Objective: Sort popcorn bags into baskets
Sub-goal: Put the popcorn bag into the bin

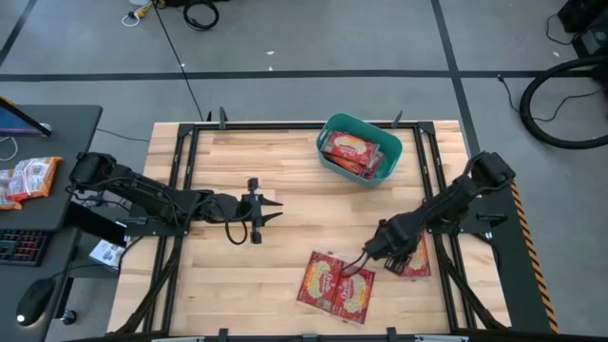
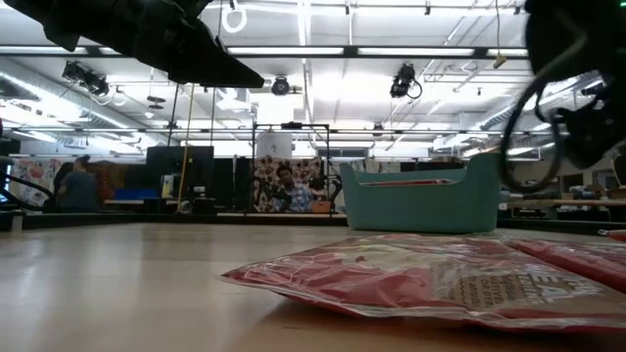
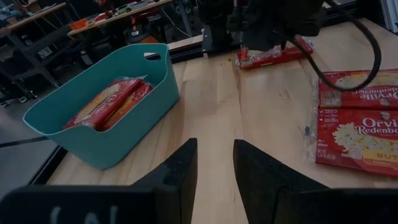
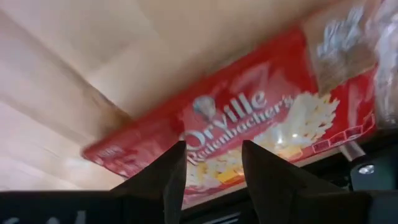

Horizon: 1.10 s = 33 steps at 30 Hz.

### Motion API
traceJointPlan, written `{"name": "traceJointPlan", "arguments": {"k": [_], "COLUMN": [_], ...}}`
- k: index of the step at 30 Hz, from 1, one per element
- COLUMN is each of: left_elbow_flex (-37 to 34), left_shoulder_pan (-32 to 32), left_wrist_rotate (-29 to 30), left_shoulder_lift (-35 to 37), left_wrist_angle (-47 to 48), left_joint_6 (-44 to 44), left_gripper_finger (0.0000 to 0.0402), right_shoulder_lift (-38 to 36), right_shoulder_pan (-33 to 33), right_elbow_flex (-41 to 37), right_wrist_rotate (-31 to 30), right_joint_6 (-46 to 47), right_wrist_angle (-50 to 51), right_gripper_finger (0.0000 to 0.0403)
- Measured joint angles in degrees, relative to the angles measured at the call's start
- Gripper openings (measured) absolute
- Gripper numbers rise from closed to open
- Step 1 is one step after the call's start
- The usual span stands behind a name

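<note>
Two red popcorn bags [image 1: 336, 283] lie flat side by side near the table's near edge, and a third bag [image 1: 415, 260] lies partly under my right arm. The teal basket [image 1: 359, 149] stands near the far edge with several bags [image 3: 115, 99] inside. My right gripper [image 1: 365, 260] is open and low over the third bag; in the right wrist view a bag [image 4: 261, 124] fills the picture beyond its spread fingers [image 4: 214, 168]. I see no touch. My left gripper [image 1: 274, 211] is open above the bare table's middle, pointing toward the right.
The basket [image 2: 421, 196] shows behind the nearest bag [image 2: 440, 279] in the low view. Bare wood lies between my left gripper [image 3: 214, 163] and the basket [image 3: 93, 118]. A desk with orange-and-white snack packets [image 1: 27, 179] and a keyboard stands beyond the table's left edge.
</note>
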State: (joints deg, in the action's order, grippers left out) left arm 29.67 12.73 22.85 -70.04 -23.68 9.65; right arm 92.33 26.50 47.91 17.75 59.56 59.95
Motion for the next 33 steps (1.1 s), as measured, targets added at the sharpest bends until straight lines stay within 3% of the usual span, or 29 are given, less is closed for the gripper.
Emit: {"name": "traceJointPlan", "arguments": {"k": [9, 11, 16, 20, 27, 33], "left_elbow_flex": [0.0, 0.0, 0.0, 0.0, 0.0, 0.0], "left_shoulder_pan": [0.0, 0.0, 0.0, 0.0, 0.0, 0.0], "left_wrist_rotate": [0.0, 0.0, 0.0, 0.0, 0.0, 0.0], "left_shoulder_lift": [0.0, 0.0, 0.0, 0.0, 0.0, 0.0], "left_wrist_angle": [-0.3, -0.5, -0.4, -0.4, -0.5, -0.6], "left_joint_6": [0.0, 0.0, 0.0, 0.0, 0.0, 0.0], "left_gripper_finger": [0.0109, 0.0109, 0.0109, 0.0109, 0.0109, 0.0109], "right_shoulder_lift": [-3.6, -3.7, -3.4, -3.4, -2.5, 5.7], "right_shoulder_pan": [-0.5, -1.8, -4.0, -4.3, -4.0, -4.1], "right_elbow_flex": [-4.8, -4.5, 0.0, 5.9, 11.0, 11.0], "right_wrist_rotate": [-4.2, -8.4, -26.0, -31.7, -34.0, -35.5], "right_joint_6": [-5.5, -9.2, -20.8, -26.2, -24.8, -24.3], "right_wrist_angle": [-17.1, -21.5, -24.6, -21.2, -21.1, -26.1], "right_gripper_finger": [0.0160, 0.0159, 0.0154, 0.0152, 0.0151, 0.0150]}}
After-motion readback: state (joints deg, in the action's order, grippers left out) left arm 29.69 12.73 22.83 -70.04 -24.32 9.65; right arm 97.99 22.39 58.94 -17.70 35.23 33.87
